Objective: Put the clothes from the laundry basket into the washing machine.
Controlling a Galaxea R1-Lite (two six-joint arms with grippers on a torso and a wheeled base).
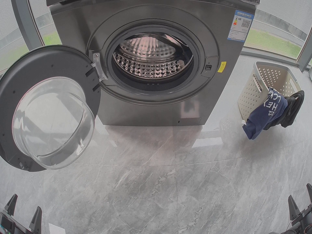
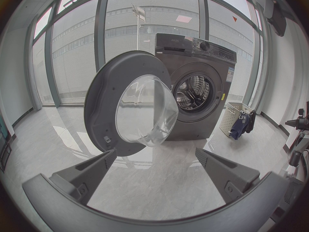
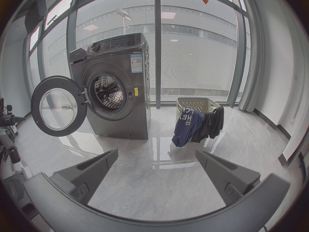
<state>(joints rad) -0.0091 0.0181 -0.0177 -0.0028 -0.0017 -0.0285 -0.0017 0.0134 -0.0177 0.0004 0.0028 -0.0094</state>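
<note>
Grey steel washing machine (image 1: pixel 211 26), round door (image 1: pixel 48 62) open. Navy shirt (image 1: pixel 265 114) and black garment (image 1: pixel 294 109) hang over the cream plastic laundry basket (image 1: pixel 256 82) — left gripper (image 2: pixel 155 152) and right gripper (image 3: pixel 156 152) gape, empty

The washing machine (image 1: pixel 146 114) is dark grey, its drum (image 1: pixel 146 62) shiny silver with dots. The laundry basket (image 1: pixel 250 96) is cream with tiny holes. The shirt (image 1: pixel 266 114) is blue with white letters; the other clothes (image 1: pixel 294 106) are black.

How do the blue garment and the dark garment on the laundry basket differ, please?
The blue garment carries white print; the dark garment looks plain black. The blue garment hangs lower than the dark garment. The blue garment is nearer the washing machine, the dark garment farther. Both drape over the laundry basket's rim, side by side.
</note>
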